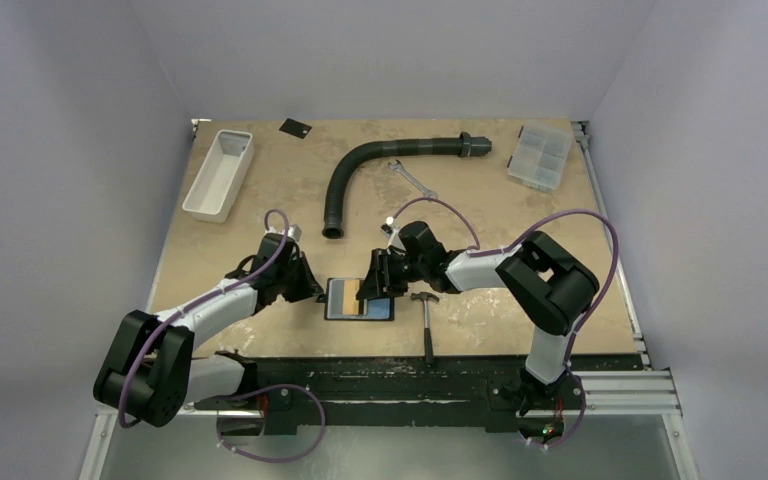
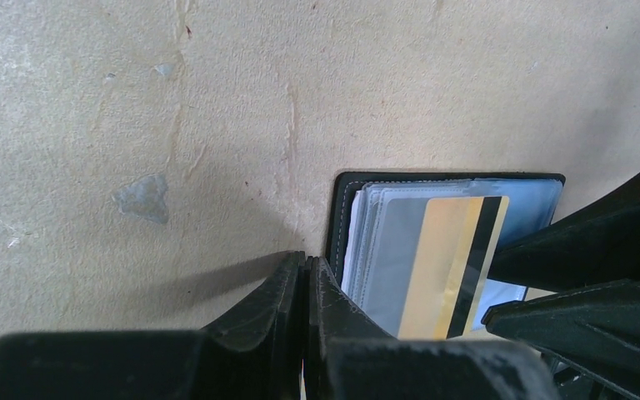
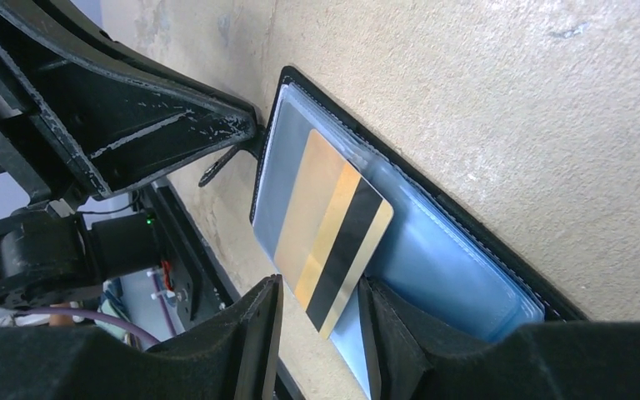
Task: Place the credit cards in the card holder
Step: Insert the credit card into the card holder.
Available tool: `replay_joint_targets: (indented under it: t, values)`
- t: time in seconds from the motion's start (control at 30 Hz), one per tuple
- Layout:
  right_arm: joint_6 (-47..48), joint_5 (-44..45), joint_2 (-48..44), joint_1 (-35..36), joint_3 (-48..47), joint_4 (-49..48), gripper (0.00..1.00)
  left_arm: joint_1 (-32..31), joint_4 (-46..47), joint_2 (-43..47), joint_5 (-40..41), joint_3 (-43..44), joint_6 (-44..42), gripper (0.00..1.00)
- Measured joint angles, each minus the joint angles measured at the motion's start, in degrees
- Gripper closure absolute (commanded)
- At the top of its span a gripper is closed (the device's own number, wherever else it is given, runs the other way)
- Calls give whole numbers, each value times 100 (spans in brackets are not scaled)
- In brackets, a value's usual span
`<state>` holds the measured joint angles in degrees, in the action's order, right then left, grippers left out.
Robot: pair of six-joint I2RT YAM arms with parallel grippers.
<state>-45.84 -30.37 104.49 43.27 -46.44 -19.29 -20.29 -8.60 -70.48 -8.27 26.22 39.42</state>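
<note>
Card holder (image 1: pixel 336 300): laid open on the worktop (image 1: pixel 260 190), near its front edge, between both claws.
Contents: one gold card (image 3: pixel 325 229) with a black stripe, partly tucked into a clear pocket.
Card axis: lengthwise along the stripe, free end pointed at the right claw (image 3: pixel 321 287).
Right claw: parted around that free end.
Left claw (image 2: pixel 304 260): closed, at the holder's left edge.
</note>
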Motion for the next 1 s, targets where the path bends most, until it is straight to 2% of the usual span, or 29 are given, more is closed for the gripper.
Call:
replay_joint_targets:
  t: [0.33,0.57,0.67,0.8,0.9,0.97,1.0]
  values:
    - [181,393,256,365,-634,527,58,2,55,0,-39,-33,0,100]
    - [42,428,374,461,-765,525,57,2,94,4,-50,-63,9,100]
    - [-267,385,385,472,-623,155,56,0,87,28,-74,-79,48,100]
    - [-1047,225,396,479,-61,-911,55,0,85,105,-162,-153,129,100]
    - [-1388,216,409,485,120,-1233,53,-4,4,208,-195,-186,197,99]
    - [-1300,256,382,483,103,-1165,50,-4,-81,278,-173,-186,199,93]
    - [-1154,280,337,483,68,-984,45,-4,-144,321,-157,-184,199,90]
